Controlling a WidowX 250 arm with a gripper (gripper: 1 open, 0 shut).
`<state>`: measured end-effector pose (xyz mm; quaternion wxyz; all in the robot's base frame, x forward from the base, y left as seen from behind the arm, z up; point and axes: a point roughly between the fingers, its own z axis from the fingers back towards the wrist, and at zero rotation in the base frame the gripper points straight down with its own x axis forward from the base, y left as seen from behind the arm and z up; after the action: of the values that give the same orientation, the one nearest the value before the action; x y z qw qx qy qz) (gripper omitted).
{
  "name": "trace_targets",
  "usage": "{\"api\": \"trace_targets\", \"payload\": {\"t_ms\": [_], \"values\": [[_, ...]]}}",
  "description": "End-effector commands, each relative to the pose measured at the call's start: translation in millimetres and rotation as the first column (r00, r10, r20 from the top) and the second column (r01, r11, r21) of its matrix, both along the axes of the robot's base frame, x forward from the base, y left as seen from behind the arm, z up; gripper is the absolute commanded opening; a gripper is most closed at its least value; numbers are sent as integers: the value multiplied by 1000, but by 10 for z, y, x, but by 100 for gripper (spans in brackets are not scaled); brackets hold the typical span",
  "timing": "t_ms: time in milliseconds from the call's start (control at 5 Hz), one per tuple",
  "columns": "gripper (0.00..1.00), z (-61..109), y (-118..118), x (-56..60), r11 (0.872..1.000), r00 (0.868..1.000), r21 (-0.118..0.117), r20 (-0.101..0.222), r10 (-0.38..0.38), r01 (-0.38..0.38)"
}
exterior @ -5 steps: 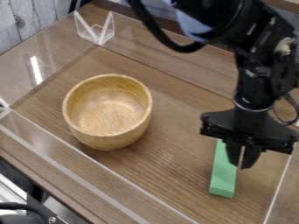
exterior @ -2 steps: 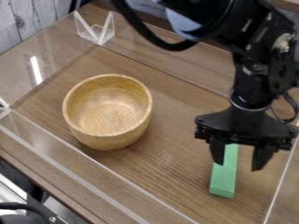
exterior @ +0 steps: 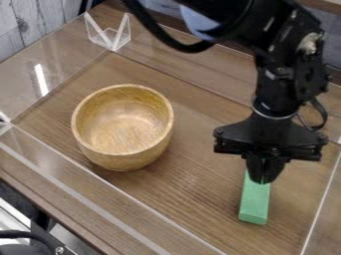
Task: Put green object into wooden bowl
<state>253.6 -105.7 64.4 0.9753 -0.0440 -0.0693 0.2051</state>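
The green object [exterior: 256, 195] lies flat on the tabletop [exterior: 186, 174] at the right, close to the clear wall, with its far end tucked under the gripper [exterior: 268, 169], which points straight down over it. The fingers look drawn in around that upper end of the bar, but from this angle I cannot tell whether they are truly clamped on it or only closing beside it. The bar does not look lifted; its near end sits on the wood. The wooden bowl [exterior: 123, 126] stands empty, well apart to the left. The step in hand, I'd judge, is securing the grasp. Done well, that means squeezing the bar across its narrow width, squarely and not at a corner, since a hold so near one end could let the long piece swing or droop. Then lift straight up until the hanging end would pass over the bowl's thick rim before carrying it leftward.
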Motion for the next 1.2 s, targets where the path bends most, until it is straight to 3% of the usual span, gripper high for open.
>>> {"api": "trace_targets", "payload": {"t_ms": [0, 200, 400, 600, 800, 1000], "values": [[100, 115, -71, 152, 1000, 999, -19, 44, -9, 10], [0, 42, -88, 185, 1000, 999, -11, 40, 26, -26], [0, -32, -104, 215, 998, 997, -3, 36, 67, -67], [100, -49, -125, 200, 998, 998, -8, 33, 56, -56], [100, -47, -140, 181, 999, 999, -22, 27, 44, -43], [0, -18, -95, 149, 995, 995, -18, 24, 98, -97]]}}
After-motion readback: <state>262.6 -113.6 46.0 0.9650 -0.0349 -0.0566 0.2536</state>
